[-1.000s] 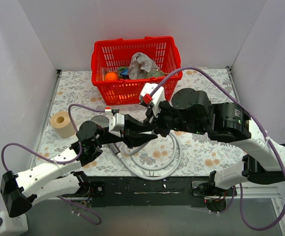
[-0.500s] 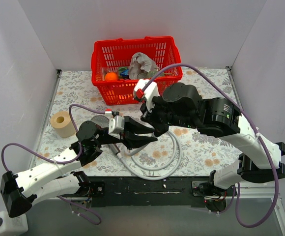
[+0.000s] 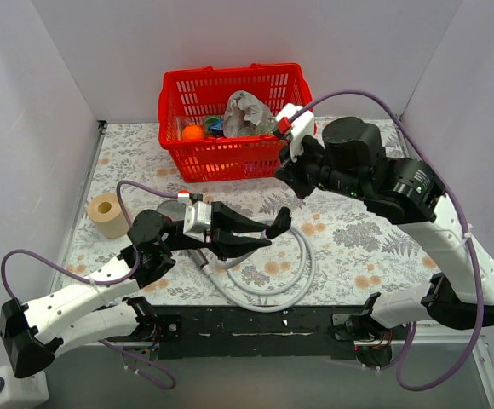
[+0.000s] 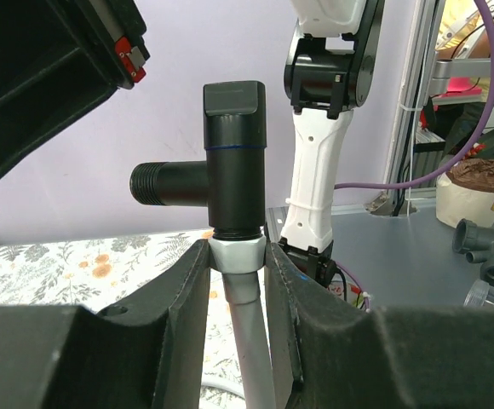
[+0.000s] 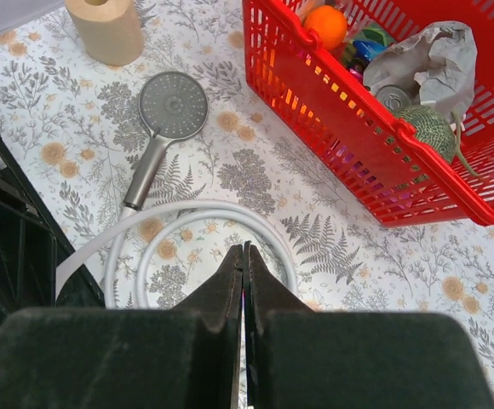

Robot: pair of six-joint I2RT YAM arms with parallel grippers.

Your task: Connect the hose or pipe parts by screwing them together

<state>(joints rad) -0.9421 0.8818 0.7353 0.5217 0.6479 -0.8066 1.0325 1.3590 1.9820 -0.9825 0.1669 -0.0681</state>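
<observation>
Hose [image 5: 198, 207] is lying coiled on the floral surface [image 3: 358, 247], one end rising into the left hand [image 3: 264, 239]. Shower head [image 5: 172, 106] is lying beside the coil, already joined to the hose's other end. Right hand [image 5: 244, 264] is hovering pressed together, empty. Left hand is clamping the metal nut [image 4: 237, 253], with a black angle fitting [image 4: 234, 153] sitting on it, seemingly threaded.

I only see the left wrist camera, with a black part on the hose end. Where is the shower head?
Observer: The shower head lies face up on the table, near a paper roll.
Operator: Is the right tool holding anything?
Observer: No, it is shut and empty, above the hose coil.
Operator: What else is there?
Observer: A red basket of odds and ends at the back.
</observation>
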